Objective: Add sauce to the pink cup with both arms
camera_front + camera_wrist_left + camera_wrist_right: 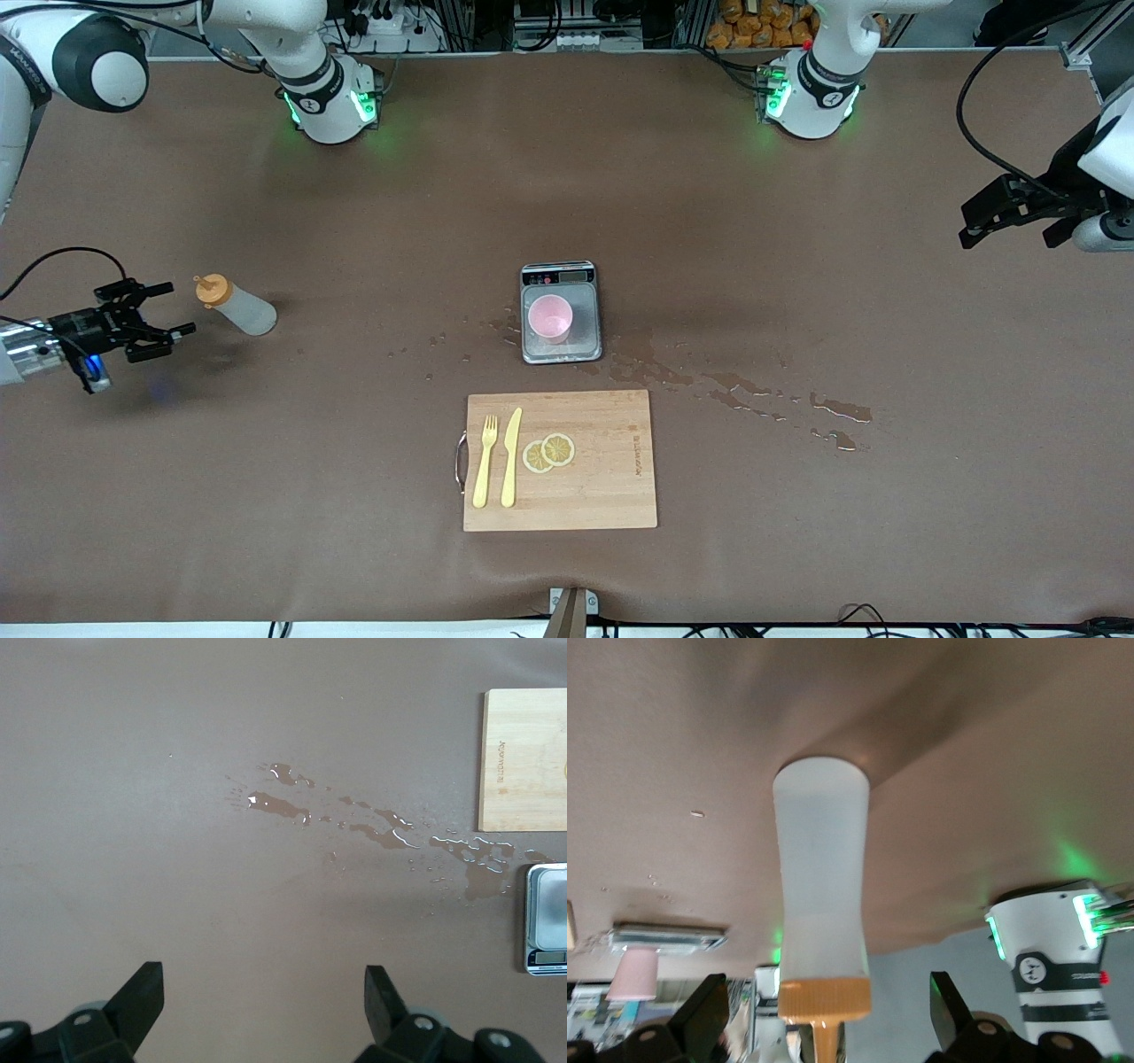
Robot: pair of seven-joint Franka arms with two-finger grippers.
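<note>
In the front view, the sauce [237,307] stands on the table [354,496] toward the right arm's end, leaning with its orange cap toward the right gripper [164,335], which hangs just beside it with fingers spread and nothing between them. The pink cup [550,317] sits on the grey scale [560,312] at mid-table, farther from the front camera than the cutting board [561,460] with its fork [485,461], knife [511,456] and 2 lemon slices [548,452]. The left gripper [992,217] waits in the air over the left arm's end.

The left wrist view shows spread, empty fingers [142,992] above wet spills [381,828].

The right wrist view shows the bottle [821,895] between parted fingers [946,1001], untouched.
</note>
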